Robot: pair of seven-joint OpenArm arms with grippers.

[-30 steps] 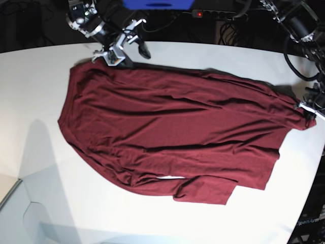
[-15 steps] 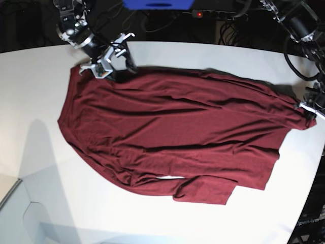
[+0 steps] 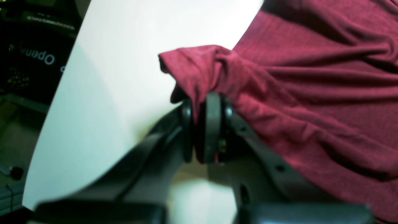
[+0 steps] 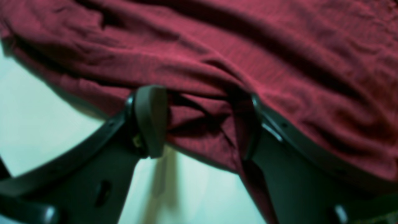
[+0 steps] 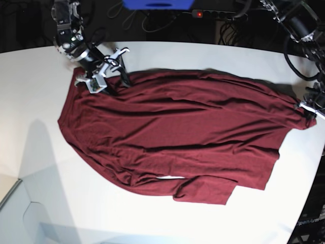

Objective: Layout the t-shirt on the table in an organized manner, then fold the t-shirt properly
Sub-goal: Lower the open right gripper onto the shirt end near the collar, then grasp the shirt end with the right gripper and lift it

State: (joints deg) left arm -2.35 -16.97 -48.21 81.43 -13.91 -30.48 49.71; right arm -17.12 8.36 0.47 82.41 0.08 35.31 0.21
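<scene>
The dark maroon t-shirt [image 5: 177, 132] lies spread and wrinkled across the white table [image 5: 35, 91]. In the base view my right gripper [image 5: 114, 84] sits at the shirt's upper left edge. Its wrist view shows the right gripper [image 4: 199, 124] open, both fingers [image 4: 149, 118] straddling a fold of the t-shirt's [image 4: 248, 46] hem just above the table [image 4: 46, 109]. At the far right edge my left gripper [image 5: 309, 109] is shut on the shirt's corner. In the left wrist view the left gripper [image 3: 199, 105] pinches a bunched corner of the t-shirt [image 3: 311, 93], lifted slightly off the table [image 3: 140, 62].
The table's curved edge [image 5: 312, 173] runs close to the left gripper, with dark floor and equipment [image 3: 34, 56] beyond. At the top edge of the base view part of a blue object shows. A grey corner [image 5: 10, 208] shows at the lower left.
My right arm has moved left and down onto the shirt's upper left edge, jaws staying open. The left gripper and its held corner have not moved.
</scene>
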